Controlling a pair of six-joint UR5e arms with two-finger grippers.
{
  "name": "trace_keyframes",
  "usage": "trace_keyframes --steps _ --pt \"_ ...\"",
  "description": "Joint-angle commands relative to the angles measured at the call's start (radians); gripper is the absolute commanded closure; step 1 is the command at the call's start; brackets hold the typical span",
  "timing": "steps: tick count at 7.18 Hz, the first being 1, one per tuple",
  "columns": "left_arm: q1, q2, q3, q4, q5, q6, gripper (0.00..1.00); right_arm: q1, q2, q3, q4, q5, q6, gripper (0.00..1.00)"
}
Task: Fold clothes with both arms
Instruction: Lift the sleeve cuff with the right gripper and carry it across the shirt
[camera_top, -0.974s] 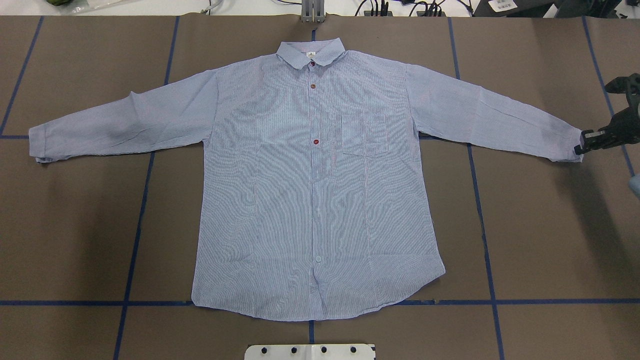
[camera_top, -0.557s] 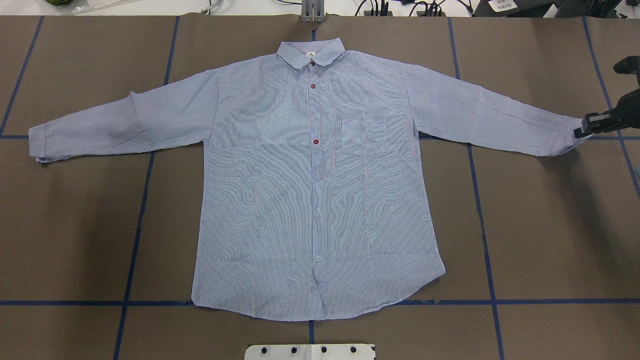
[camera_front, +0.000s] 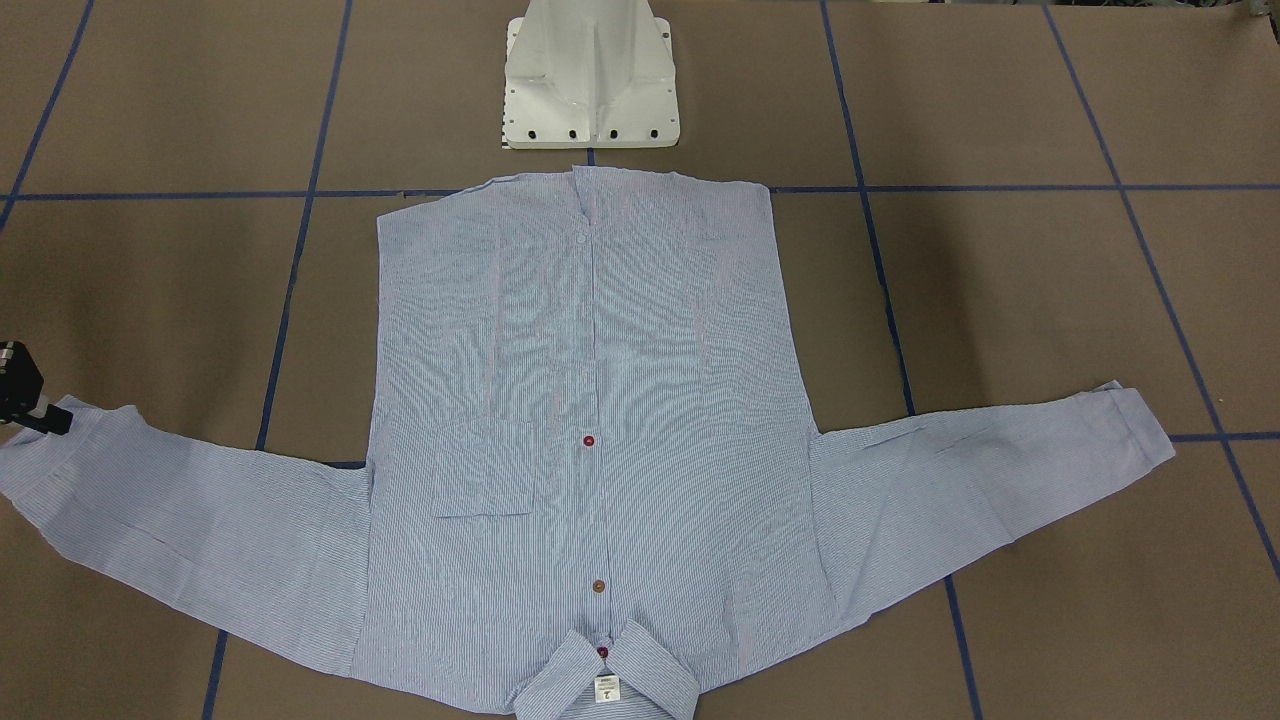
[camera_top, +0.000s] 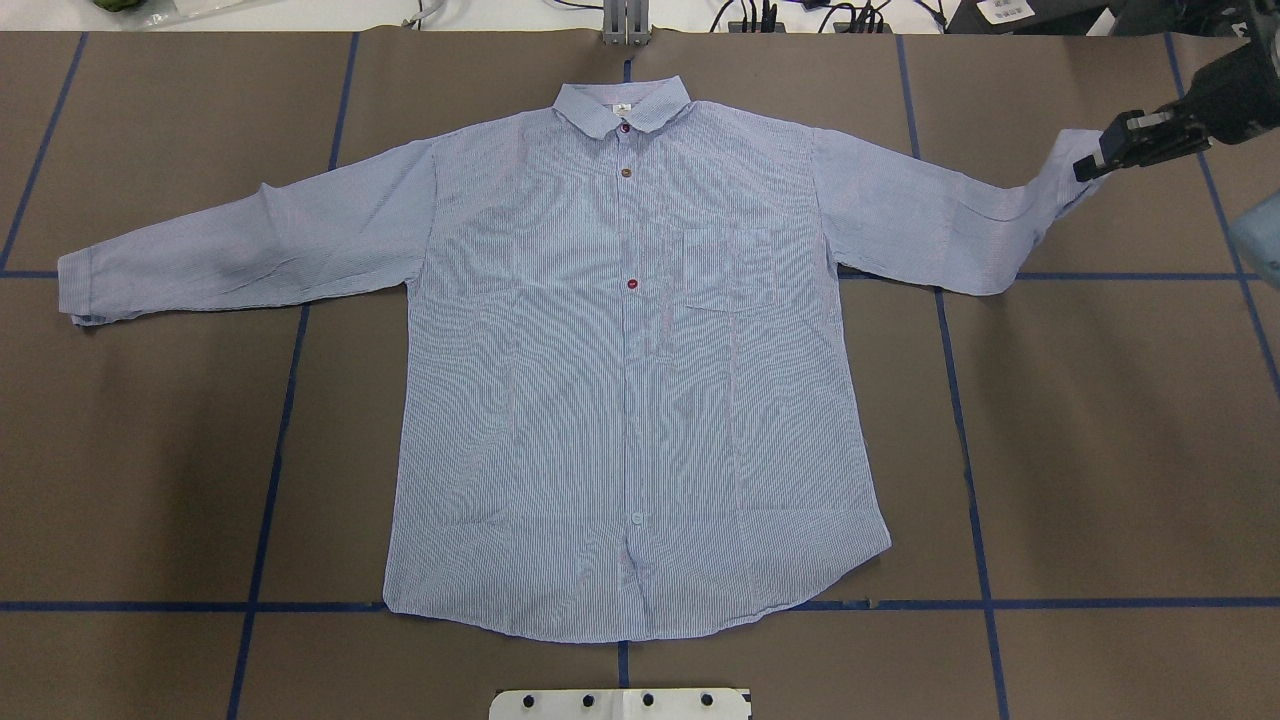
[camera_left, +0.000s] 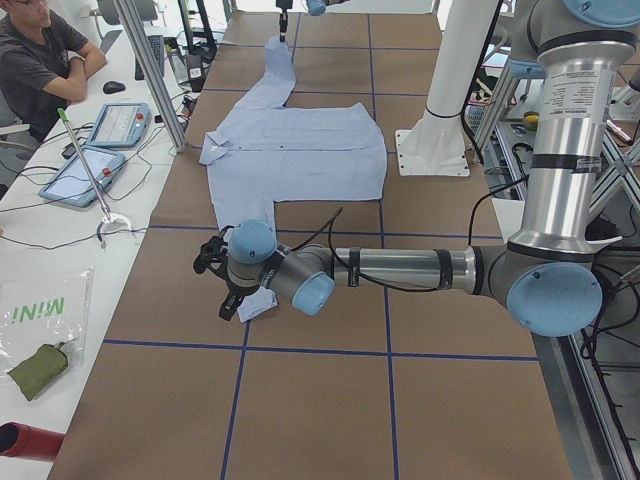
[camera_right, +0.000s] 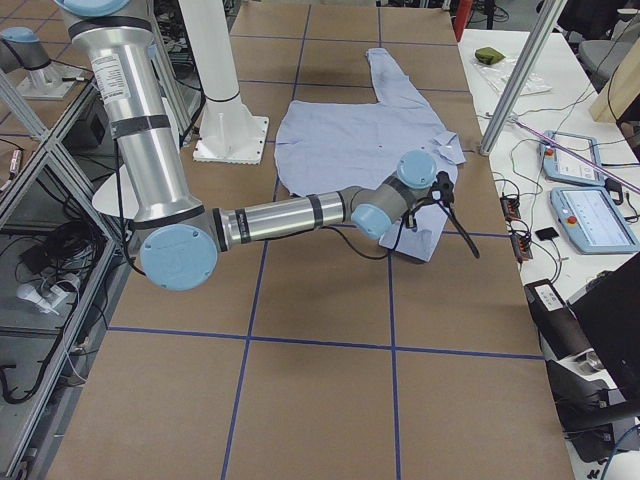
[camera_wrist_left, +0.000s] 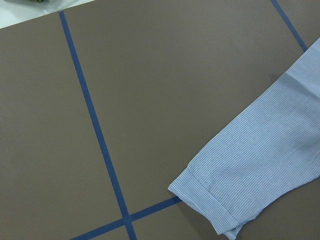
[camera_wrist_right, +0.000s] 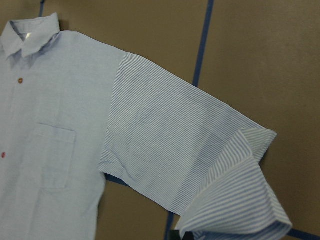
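The light blue striped shirt (camera_top: 620, 400) lies flat and buttoned side up on the brown table, with its collar (camera_top: 622, 105) at the far side. My right gripper (camera_top: 1095, 160) is shut on the right sleeve's cuff. That cuff is raised off the table, and the sleeve (camera_top: 940, 220) bends upward toward it. The right wrist view shows the lifted cuff (camera_wrist_right: 240, 200) close up. The other sleeve lies flat, with its cuff (camera_top: 80, 290) at the table's left. My left gripper (camera_left: 222, 290) hovers by that cuff (camera_left: 258, 305) in the exterior left view only, and it is open.
The white pedestal base (camera_top: 620, 703) stands at the near edge, just below the shirt's hem. Blue tape lines (camera_top: 270, 470) cross the brown table. A person (camera_left: 45, 60) sits at a side table with tablets (camera_left: 115, 125), beyond an aluminium post (camera_left: 150, 70).
My right gripper has carried the sleeve cuff away from the robot and inward toward the shirt, lifting it off the table. The sleeve now bends up. The body and left sleeve have not moved.
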Motion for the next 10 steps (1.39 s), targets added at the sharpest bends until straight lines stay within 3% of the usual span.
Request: trace_keyframes --steps 1,3,4,7,10 --pt "-0.006 0.008 -0.003 0.000 -0.034 0.001 0.01 -0.059 0.175 0.045 -0.107 0.060 0.176 1.00" --pt "-0.006 0.005 -0.005 0.000 -0.034 0.000 0.01 -0.146 0.362 0.053 -0.152 0.022 0.406 1.00" --pt "-0.006 0.005 -0.003 0.000 -0.034 0.000 0.01 -0.203 0.419 0.044 -0.159 -0.049 0.413 1.00" --pt "-0.007 0.010 -0.002 0.000 -0.033 -0.002 0.01 -0.323 0.613 -0.141 -0.153 -0.188 0.405 1.00" --pt "-0.007 0.010 -0.003 0.001 -0.034 -0.003 0.01 -0.410 0.691 -0.264 -0.141 -0.330 0.399 1.00"
